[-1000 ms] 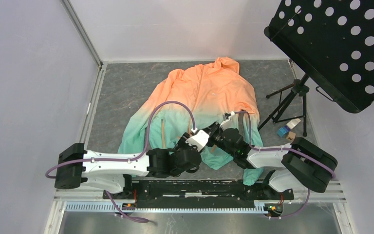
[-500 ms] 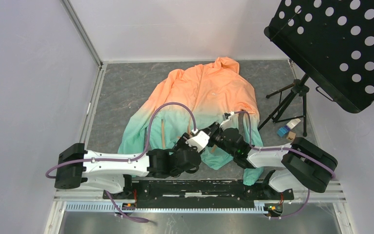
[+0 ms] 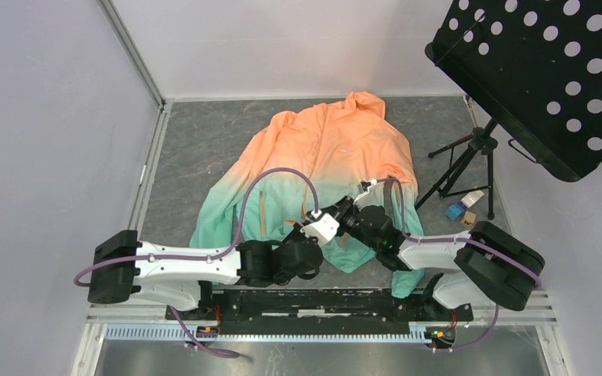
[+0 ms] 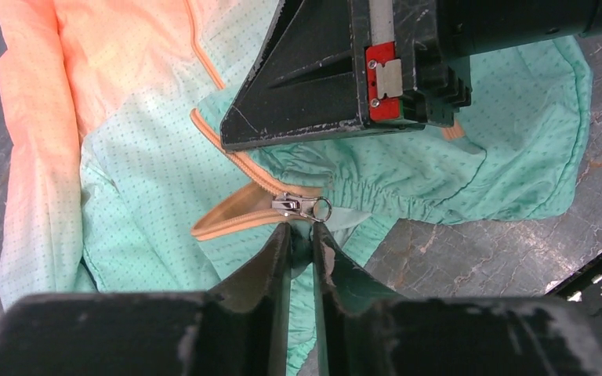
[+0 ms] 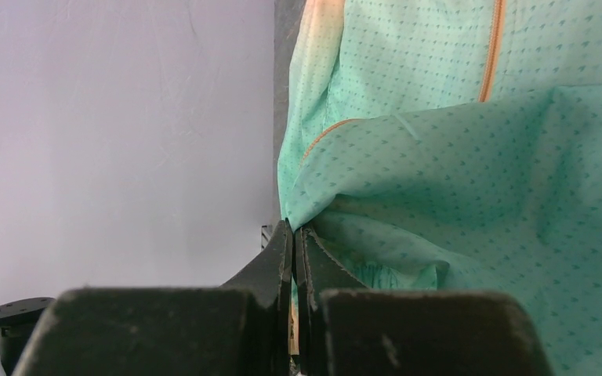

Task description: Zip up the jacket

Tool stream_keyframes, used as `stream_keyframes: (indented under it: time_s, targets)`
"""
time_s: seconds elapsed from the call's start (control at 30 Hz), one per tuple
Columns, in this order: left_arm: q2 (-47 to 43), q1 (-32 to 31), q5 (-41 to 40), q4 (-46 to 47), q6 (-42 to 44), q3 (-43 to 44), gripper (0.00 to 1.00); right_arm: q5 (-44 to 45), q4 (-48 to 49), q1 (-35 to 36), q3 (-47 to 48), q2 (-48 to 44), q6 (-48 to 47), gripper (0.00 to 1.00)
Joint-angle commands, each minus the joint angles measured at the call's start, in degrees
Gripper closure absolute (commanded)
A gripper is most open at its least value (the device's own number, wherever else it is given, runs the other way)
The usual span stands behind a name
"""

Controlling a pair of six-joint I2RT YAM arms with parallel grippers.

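Reaching in from the left: the left gripper (image 4: 299, 235) hovered low over the green hem. Its tips were aimed at the zipper pull (image 4: 302, 206) and sat just short of it.
Left gripper opening: narrow, with only a slim gap between the fingers. Only fabric showed through the gap, and as far as the wrist view told, it held nothing.
Key relation: the pull lay straight ahead of the left tips, just beyond them, with its ring turned toward the right of that view. The left arm was plainly the one placed to take it.
Zipper axis: the centre zipper (image 4: 235, 157) ran away from the pull, up and to the left in the left wrist view, toward the orange half. Its two orange tapes split in a V right at the pull, but farther up the front looked closed.
Jacket: the jacket (image 3: 321, 149) lay spread on the grey surface (image 3: 204, 133) in the middle of the top view. The hood was far and the green hem near the arm bases, with both grippers meeting over that hem.
Right gripper: the right gripper (image 5: 292, 235) sat just beyond the pull, facing the left one. Its jaws were pressed almost together and the hem's edge ran into the tips. It looked like a pinch on the fabric, with the cloth rising from it in a fold.
Call: by my read, the next move needed the left to close on the pull and draw along that axis while the right anchored the hem.
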Motion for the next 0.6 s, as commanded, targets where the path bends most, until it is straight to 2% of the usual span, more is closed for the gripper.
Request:
stream_keyframes:
  time_s: [0.0,0.17,0.37,0.57]
  targets:
    - [-0.28,-0.27,-0.54,3.23,4.06,-0.15,0.82,-0.86,0.6,-0.39,1.56,-1.2,0.49,1.0]
    - [-3.86,-0.29,4.73,8.63,10.71,-4.72,0.98,-2.41,1.54,-0.44,2.96,-0.19,3.48,1.0]
    - [-6.45,-2.02,14.12,15.22,18.18,-9.14,0.98,0.79,-1.28,-0.57,5.57,-0.93,4.04,1.0]
    - [-4.61,-5.92,17.08,21.63,23.36,-10.6,0.98,0.67,2.2,-0.99,5.72,0.79,5.68,1.0]
